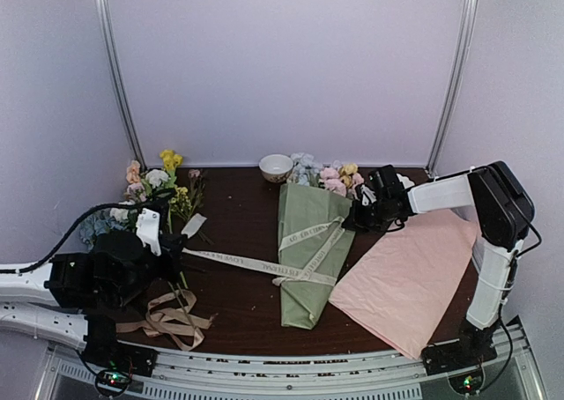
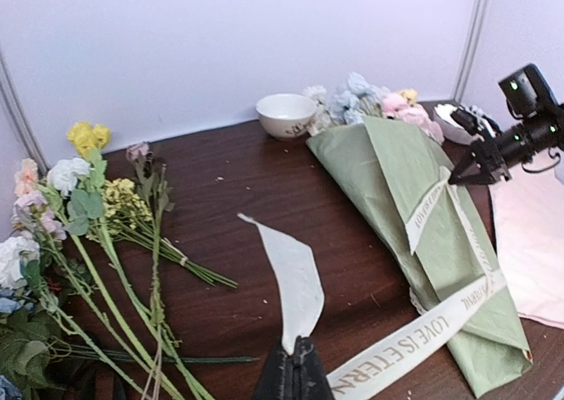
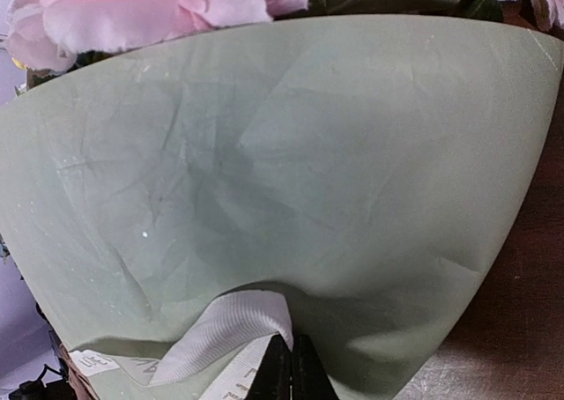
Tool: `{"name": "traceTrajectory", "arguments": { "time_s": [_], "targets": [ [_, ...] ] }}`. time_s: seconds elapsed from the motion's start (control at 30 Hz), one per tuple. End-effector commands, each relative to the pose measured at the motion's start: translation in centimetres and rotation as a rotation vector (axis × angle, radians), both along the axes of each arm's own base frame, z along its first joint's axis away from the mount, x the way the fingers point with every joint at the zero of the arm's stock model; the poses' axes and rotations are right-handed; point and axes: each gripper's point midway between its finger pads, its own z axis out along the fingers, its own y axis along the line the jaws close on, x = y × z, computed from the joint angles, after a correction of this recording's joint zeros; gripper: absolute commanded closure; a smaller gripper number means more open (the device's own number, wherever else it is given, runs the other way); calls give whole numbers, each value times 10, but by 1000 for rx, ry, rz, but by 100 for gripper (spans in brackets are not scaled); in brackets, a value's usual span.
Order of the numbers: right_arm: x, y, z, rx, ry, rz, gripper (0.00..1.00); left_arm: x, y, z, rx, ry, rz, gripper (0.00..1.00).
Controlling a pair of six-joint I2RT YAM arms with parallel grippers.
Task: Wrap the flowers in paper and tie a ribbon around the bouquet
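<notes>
The bouquet (image 1: 310, 250) lies flat in the middle of the table (image 1: 238, 215), blooms toward the back wall and narrow end toward the arms, already rolled in its green paper (image 2: 379, 171). The printed ribbon (image 1: 238, 261) crosses the cone and appears looped around its lower half. The left tool (image 2: 293, 365) is closed on one end of it, with a short tail sticking up past the fingers. The right tool (image 1: 352, 220) is closed on the other end, right at the cone's upper right edge. Holding the two ends apart likely keeps the ribbon taut enough to knot.

Room is tight on the left, where loose flowers (image 1: 163, 188) and a tan ribbon (image 1: 172, 316) lie near the arm. On the right, a pink sheet (image 1: 410, 281) lies just beside the cone's narrow end. A bowl (image 1: 276, 166) sits beside the blooms at the back.
</notes>
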Motion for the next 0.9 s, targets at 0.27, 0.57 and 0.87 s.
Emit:
{"name": "traceTrajectory", "arguments": {
  "time_s": [0.27,0.57,0.87],
  "targets": [
    [11,2,11,-23,-22,8,100,-5,12,-56,157,145,50,65],
    [6,11,15,-32,-26,44,100,11,-30,-1,286,-110,-84,27],
    [-2,25,26,-29,-37,87,100,-28,-220,-70,615,-105,-949,18]
  ]
}}
